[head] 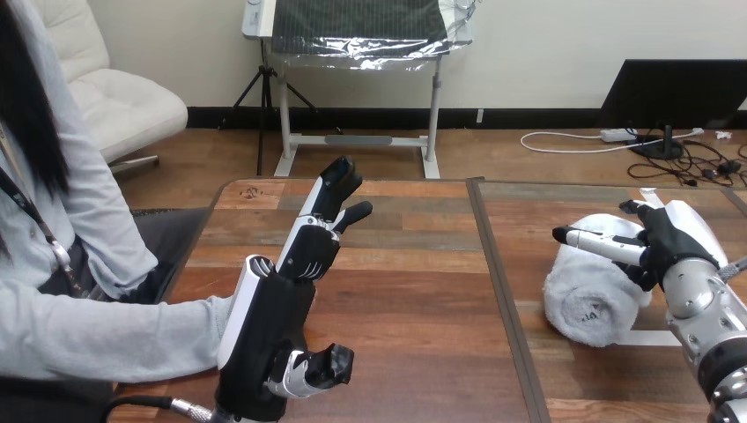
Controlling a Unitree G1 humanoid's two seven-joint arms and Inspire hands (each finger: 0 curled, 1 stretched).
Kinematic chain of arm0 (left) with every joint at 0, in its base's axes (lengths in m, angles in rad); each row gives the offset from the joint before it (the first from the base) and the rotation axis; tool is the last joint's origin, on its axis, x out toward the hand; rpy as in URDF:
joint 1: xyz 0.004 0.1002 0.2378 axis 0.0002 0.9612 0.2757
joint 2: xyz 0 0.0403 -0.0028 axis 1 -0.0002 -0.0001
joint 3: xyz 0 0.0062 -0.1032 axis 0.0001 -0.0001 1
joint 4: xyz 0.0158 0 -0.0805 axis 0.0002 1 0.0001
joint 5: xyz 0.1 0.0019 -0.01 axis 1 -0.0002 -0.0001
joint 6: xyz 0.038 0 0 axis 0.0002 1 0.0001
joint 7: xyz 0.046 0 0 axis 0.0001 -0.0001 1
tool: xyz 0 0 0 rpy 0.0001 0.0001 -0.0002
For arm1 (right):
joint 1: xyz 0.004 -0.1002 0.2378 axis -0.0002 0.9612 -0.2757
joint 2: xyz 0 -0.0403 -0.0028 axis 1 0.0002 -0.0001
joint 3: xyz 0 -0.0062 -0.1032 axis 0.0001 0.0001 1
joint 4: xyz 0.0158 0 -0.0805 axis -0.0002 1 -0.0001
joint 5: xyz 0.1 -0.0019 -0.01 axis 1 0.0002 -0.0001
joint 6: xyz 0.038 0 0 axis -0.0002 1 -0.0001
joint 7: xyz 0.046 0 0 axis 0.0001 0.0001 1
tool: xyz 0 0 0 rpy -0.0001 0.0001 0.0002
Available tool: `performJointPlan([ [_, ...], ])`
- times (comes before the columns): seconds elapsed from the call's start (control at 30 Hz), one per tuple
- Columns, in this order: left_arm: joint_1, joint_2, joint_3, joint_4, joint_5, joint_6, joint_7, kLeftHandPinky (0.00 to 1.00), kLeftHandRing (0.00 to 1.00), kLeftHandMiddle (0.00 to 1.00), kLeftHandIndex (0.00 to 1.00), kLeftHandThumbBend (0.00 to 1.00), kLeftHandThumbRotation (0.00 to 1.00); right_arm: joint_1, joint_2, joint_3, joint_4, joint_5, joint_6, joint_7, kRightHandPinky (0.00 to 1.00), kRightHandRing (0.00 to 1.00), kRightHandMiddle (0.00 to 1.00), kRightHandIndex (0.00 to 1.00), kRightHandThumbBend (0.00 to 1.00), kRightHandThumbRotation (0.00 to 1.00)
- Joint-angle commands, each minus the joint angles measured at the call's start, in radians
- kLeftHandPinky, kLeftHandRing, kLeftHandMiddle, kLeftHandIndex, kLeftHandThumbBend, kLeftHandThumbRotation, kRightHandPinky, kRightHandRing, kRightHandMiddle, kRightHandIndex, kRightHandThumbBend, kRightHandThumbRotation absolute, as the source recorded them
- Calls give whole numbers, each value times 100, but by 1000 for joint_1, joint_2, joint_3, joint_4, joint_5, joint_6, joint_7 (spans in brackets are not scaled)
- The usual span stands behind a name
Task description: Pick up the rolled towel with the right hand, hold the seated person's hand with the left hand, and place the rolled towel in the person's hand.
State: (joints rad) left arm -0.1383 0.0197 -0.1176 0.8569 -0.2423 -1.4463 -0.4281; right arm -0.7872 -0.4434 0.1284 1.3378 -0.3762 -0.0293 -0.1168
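Observation:
The white rolled towel (pixel 586 295) lies on the right half of the wooden table (pixel 414 291). My right hand (pixel 674 242) rests over the towel's far top, its fingers stretched out to the left across the roll and not curled round it. My left hand (pixel 264 326) stands upright near the table's left front, back toward the camera, with its fingers straight and pointing away and its thumb bent low at the right. The person's grey sleeve (pixel 106 330) reaches in from the left and ends right behind my left hand. The person's hand itself is hidden there.
A dark seam (pixel 498 291) runs front to back between the two tabletops. A strip of white tape (pixel 652 337) lies on the table just right of the towel's near end. The person sits close against the table's left edge.

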Motion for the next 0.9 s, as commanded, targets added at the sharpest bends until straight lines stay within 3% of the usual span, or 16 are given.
performJointPlan([
  [0.0,-45,-3,2,-9,0,-14,8,88,96,98,96,97,87,47,66,35,20,-25,11,20,71,82,85,92,99,61],
  [0.47,-51,-7,-2,-1,-9,-18,5,88,96,98,96,97,86,37,58,29,15,-21,-2,18,73,85,88,91,97,62],
  [0.87,-56,-10,2,6,-5,-19,6,87,96,97,96,95,85,29,50,28,8,-21,-20,6,65,78,82,89,100,65],
])
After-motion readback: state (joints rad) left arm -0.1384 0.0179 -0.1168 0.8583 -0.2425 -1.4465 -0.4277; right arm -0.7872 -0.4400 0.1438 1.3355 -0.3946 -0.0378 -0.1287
